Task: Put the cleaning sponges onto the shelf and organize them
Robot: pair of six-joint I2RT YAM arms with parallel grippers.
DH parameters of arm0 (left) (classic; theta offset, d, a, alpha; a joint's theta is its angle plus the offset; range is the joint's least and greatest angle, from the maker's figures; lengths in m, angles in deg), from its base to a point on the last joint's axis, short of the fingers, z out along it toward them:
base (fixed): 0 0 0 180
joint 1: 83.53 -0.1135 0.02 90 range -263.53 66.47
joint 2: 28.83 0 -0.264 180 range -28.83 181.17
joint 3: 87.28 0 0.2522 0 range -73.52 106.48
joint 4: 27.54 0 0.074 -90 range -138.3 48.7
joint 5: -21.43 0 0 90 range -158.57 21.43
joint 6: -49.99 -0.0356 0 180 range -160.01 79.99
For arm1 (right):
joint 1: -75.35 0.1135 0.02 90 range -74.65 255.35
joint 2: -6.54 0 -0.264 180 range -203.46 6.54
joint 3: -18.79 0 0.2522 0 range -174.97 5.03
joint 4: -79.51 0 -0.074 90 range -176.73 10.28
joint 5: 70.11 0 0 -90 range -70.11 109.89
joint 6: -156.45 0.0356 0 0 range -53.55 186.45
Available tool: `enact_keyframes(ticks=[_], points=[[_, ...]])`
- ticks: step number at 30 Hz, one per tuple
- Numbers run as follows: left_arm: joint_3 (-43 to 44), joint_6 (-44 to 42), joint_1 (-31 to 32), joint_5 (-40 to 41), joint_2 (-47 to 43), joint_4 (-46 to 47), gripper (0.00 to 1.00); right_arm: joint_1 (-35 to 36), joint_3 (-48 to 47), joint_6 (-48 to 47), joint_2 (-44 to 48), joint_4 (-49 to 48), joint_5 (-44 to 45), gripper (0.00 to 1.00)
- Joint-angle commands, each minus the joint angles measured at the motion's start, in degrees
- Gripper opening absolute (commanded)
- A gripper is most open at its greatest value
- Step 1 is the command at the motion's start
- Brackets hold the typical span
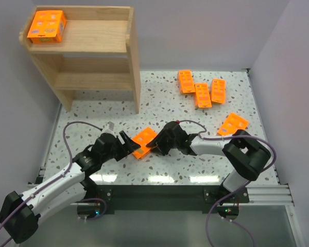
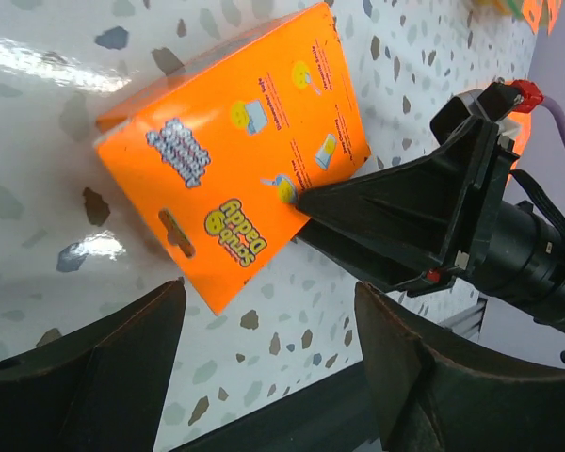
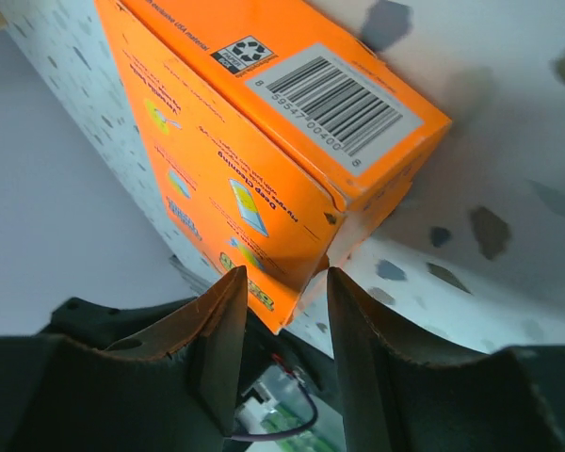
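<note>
Top external view: by the bench's (image 1: pixel 92 119) near edge, an orange sponge pack (image 1: pixel 143 142) sits tilted between both arms. The right end effector (image 1: pixel 155 144) pinches its corner, and the left end effector (image 1: pixel 127 144) gapes wide just beside it. A second pack (image 1: pixel 47 25) lies on the shelf (image 1: pixel 95 37), and four others (image 1: pixel 202 95) are near the far right corner.
</note>
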Motion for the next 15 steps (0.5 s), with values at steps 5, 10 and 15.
enact_keyframes(ticks=[5, 10, 15], points=[[-3.75, 6.18, 0.32, 9.74, -10.34, -6.97, 0.79, 0.35, -8.11, 1.82, -8.80, -9.70, -3.19, 0.43], [-8.67, 5.30, 0.24, 12.03, -9.74, -1.96, 0.83, 0.26, -7.94, -4.49, -4.86, -1.98, -4.43, 0.50], [-15.36, 7.15, -2.22, 8.43, -8.49, 8.75, 0.82, 0.18, -3.81, -10.39, 5.05, 5.31, -4.87, 0.55]])
